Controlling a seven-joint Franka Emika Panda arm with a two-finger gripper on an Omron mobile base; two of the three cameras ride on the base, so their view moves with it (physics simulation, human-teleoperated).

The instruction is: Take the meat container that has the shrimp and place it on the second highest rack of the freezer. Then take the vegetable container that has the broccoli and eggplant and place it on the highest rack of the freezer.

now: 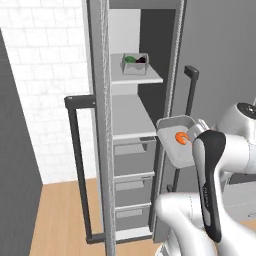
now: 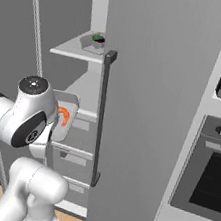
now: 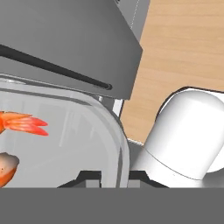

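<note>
One shrimp [image 1: 180,138] tray [image 1: 172,125] in the clenched claw [image 3: 111,175]; one vegetable container [image 1: 135,64] shelved.

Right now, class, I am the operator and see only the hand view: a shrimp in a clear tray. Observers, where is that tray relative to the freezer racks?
Observer: The tray hangs just outside the freezer, about level with the second rack.
Operator: What is on the top rack?
Observer: The top rack holds a container with broccoli and eggplant.
Operator: Is the door in my way?
Observer: No, the door stands wide open, left of the racks.
</note>
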